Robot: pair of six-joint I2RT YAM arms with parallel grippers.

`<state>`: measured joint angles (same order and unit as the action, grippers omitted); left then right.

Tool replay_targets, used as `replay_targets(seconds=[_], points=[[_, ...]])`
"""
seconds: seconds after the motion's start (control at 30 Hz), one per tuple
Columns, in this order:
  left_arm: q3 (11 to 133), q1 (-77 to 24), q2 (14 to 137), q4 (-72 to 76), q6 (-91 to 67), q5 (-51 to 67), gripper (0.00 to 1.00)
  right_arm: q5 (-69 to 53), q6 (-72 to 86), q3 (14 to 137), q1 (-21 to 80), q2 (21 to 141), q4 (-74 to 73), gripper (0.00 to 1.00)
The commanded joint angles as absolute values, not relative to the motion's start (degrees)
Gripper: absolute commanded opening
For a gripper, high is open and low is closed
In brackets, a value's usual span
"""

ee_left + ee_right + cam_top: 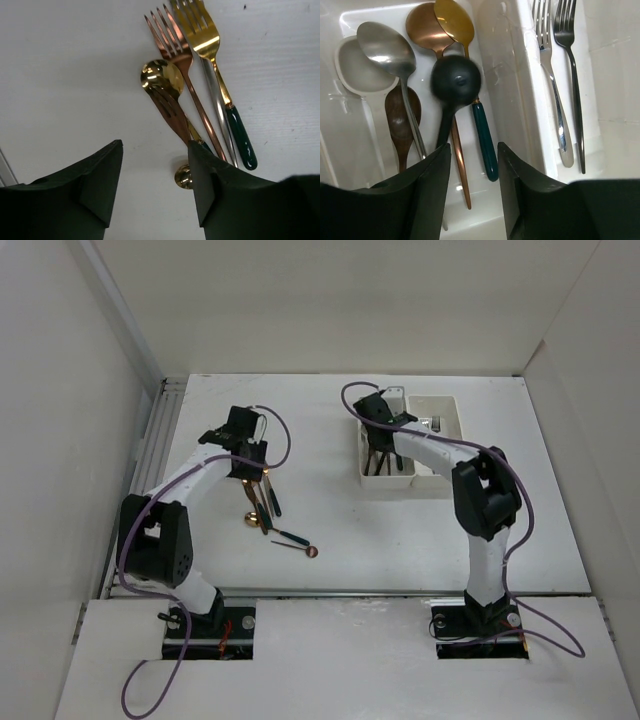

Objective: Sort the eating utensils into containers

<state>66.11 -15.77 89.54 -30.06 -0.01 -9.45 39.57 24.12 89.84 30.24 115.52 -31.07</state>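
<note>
Several eating utensils lie in a pile on the white table (400, 530) just under my left gripper (248, 458). In the left wrist view I see a gold fork with a teal handle (206, 40), a copper fork (175, 50), a gold spoon (159, 75) and a brown wooden fork (169, 107). My left gripper (155, 175) is open and empty, its right finger (212, 185) over the handles. My right gripper (472, 165) is open above the left container (507, 75), which holds several spoons, a black one (456, 80) on top. The right container (590, 75) holds two forks (550, 65).
A copper spoon (297, 540) lies apart from the pile, toward the near edge. The joined white containers (447, 412) stand at the back right. White walls close in the table on three sides; a slotted rail (160, 430) runs along the left edge.
</note>
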Motion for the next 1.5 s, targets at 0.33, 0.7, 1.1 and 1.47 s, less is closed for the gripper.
replay_targets(seconds=[0.33, 0.7, 1.1, 1.47], points=[[68.6, -16.8, 96.0, -31.9, 1.4, 10.2, 0.44, 39.5, 27.1, 91.0, 33.7, 102.4, -32.2, 0.56], [71.9, -18.1, 103.3, -27.5, 1.2, 2.8, 0.31, 39.5, 29.8, 86.1, 34.3, 99.6, -33.3, 0.56], [70.0, -22.9, 102.2, -25.8, 1.9, -4.8, 0.26, 39.5, 29.8, 85.4, 34.3, 99.6, -33.8, 0.56], [68.3, -22.9, 100.8, -26.6, -0.6, -7.2, 0.29, 40.5, 29.8, 83.6, 34.3, 98.4, -33.8, 0.56]])
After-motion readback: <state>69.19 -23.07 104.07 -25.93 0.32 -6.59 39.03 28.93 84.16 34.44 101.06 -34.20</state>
